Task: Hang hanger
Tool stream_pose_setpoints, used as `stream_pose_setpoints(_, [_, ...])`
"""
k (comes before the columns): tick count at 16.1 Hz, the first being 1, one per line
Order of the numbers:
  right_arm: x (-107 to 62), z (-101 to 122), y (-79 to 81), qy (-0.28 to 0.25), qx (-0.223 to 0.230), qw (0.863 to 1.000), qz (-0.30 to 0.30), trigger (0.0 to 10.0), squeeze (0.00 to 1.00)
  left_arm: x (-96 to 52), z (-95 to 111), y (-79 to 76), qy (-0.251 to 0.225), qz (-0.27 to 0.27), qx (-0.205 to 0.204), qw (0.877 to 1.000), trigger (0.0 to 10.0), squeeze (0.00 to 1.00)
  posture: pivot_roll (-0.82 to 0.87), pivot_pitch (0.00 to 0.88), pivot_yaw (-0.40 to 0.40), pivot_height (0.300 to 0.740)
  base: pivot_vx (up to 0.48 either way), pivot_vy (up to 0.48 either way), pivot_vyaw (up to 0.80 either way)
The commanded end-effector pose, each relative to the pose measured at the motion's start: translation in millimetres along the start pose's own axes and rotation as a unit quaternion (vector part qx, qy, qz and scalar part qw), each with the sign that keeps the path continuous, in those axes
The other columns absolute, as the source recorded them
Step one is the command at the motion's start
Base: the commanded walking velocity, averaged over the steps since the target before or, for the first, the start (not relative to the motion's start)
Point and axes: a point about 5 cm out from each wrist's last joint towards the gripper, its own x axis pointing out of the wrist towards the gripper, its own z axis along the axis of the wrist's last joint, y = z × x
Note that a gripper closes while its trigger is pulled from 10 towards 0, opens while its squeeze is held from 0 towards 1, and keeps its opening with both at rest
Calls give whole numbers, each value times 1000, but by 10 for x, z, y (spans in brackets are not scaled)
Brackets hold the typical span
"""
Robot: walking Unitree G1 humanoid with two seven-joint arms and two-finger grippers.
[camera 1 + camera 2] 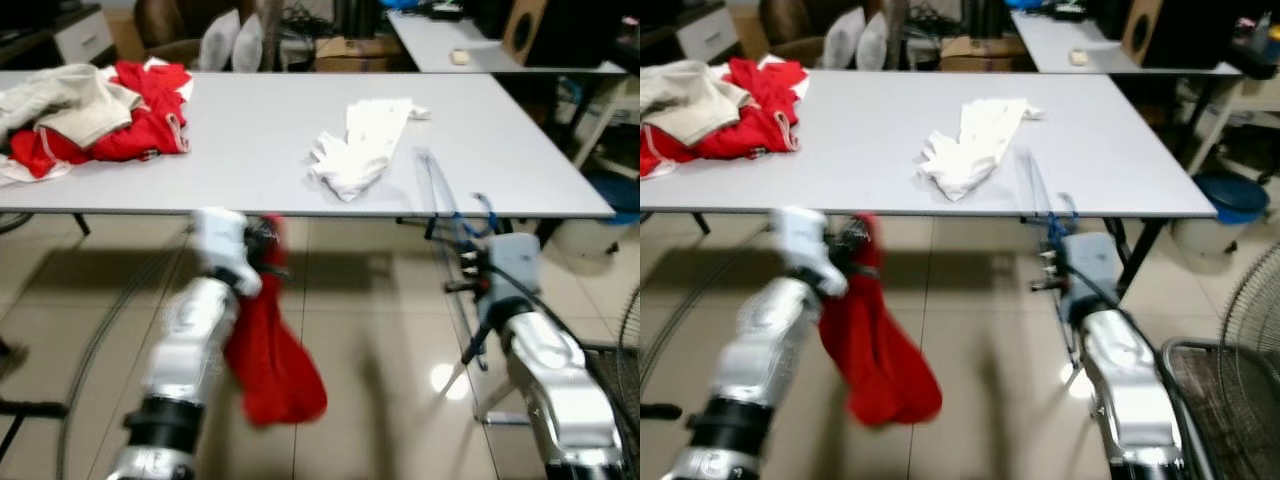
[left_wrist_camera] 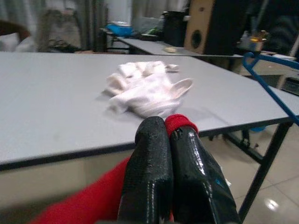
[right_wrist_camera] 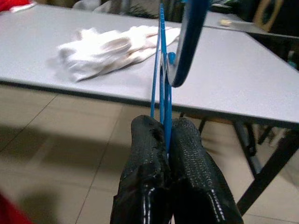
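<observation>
Robot stands just short of the grey table (image 1: 250, 140), both arms raised w/ something in each. Right gripper (image 3: 167, 135) has its fingers pinched tight on a thin blue hanger (image 3: 161, 56); hanger stands up from the fingers, hook end near the table's front edge, blurred in the head views so exact shape is hard to read. Left gripper (image 2: 169, 135) is clamped on a red garment (image 1: 270, 365), a bit of red cloth poking out betw. the fingertips and the rest hanging down below table level. On the table: white garment (image 1: 362, 145) near the middle-right, a heap of red and beige clothes (image 1: 90, 115) at far left. Judging by this, the step is carry/prep: hanger and garment both in hand, not yet joined, no rail visible. Next prob. needs the two arms brought together so the hanger goes into the garment's opening, w/o letting the cloth slip.
</observation>
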Motion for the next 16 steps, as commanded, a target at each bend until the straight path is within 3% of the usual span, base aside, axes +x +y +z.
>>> stream_pose_setpoints(1, [24,72,46,-13,3,1000,8,10000,0,9,117,91,-19,11,14,1000,10000,0,-123,0,5,740,412,0,-800])
stream_pose_setpoints(5, [16,127,16,-22,-17,999,30,10000,0,0,172,157,-29,27,11,999,10000,0,-127,0,-6,740,414,0,-800])
stream_pose_setpoints(7, [-15,267,56,-44,-39,991,116,10000,0,79,330,252,-40,36,20,998,10000,0,-125,0,-5,740,414,0,0])
stream_pose_setpoints(8, [-24,293,58,-47,-44,989,132,10000,0,99,361,272,-40,37,25,998,10000,0,-125,0,-5,740,412,0,0])
stream_pose_setpoints(10, [-156,423,18,-38,-102,965,238,10000,0,243,577,393,-44,41,54,997,10000,0,-127,0,3,740,405,0,0])
stream_pose_setpoints(12, [-315,527,-46,-18,-124,941,314,10000,0,376,767,418,-53,34,61,996,10000,0,-132,0,11,740,405,0,0])
stream_pose_setpoints(14, [-507,577,-40,27,-155,897,413,10000,0,561,982,361,-64,6,79,995,10000,0,-131,0,14,740,407,0,0])
stream_pose_setpoints(16, [-548,612,-19,33,-151,882,445,10000,0,640,1105,340,-74,-7,87,993,10000,0,-127,0,14,740,409,0,0])
